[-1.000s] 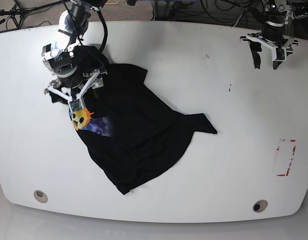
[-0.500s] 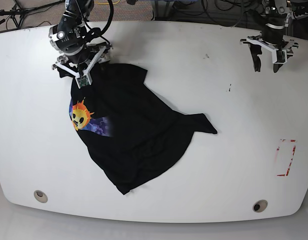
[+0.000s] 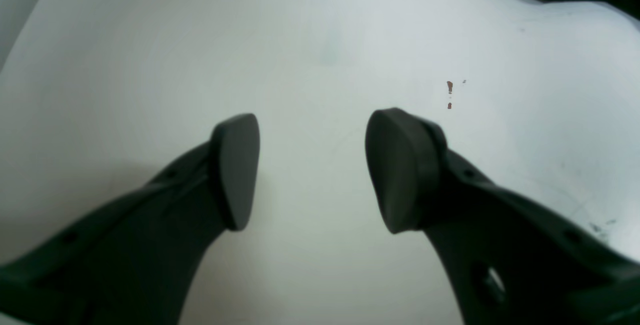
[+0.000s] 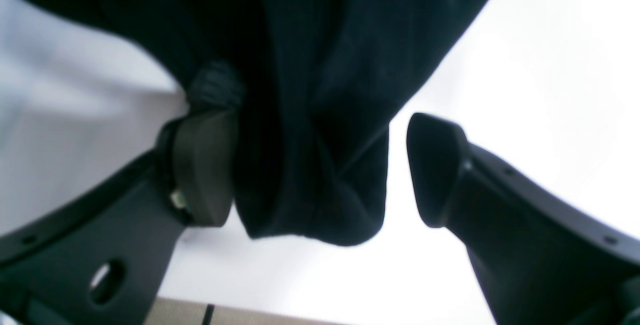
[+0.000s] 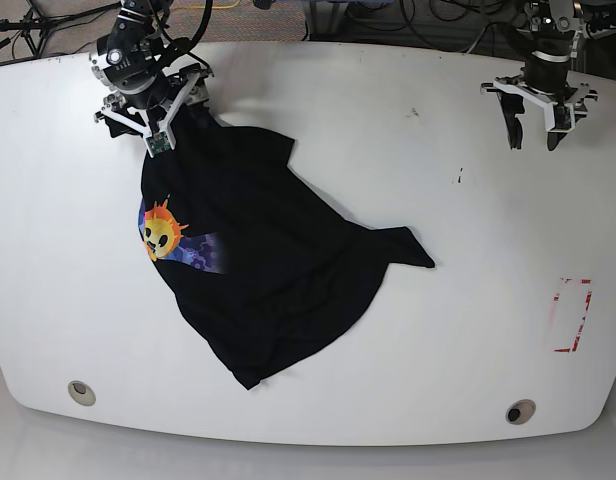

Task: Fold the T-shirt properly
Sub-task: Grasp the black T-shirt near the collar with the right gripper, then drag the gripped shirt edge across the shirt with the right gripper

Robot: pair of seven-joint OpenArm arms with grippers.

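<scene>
A white table (image 5: pixel 388 330) bears the crumpled black T-shirt (image 5: pixel 258 260) on its left half. The right gripper (image 4: pixel 320 170) stands spread around its upper edge, perhaps touching cloth. The left gripper (image 3: pixel 312 170) hangs spread over bare tabletop, well apart.

Right arm, at the far left corner of the base view: its white-framed right gripper with dark padded fingers (image 5: pixel 148 118) points downward, wrist tilted slightly, the arm's black cabled links rising behind it toward the rear. In the right wrist view the jaws stand apart, with black cloth lying between them and against one dark pad (image 4: pixel 202 167); the other pad is clear of it.

Left arm, at the far right corner of the base view: its white-framed left gripper with dark padded fingers (image 5: pixel 534 133) hangs straight down. In the left wrist view the two pads (image 3: pixel 235 170) stand well apart, with nothing between them.
</scene>
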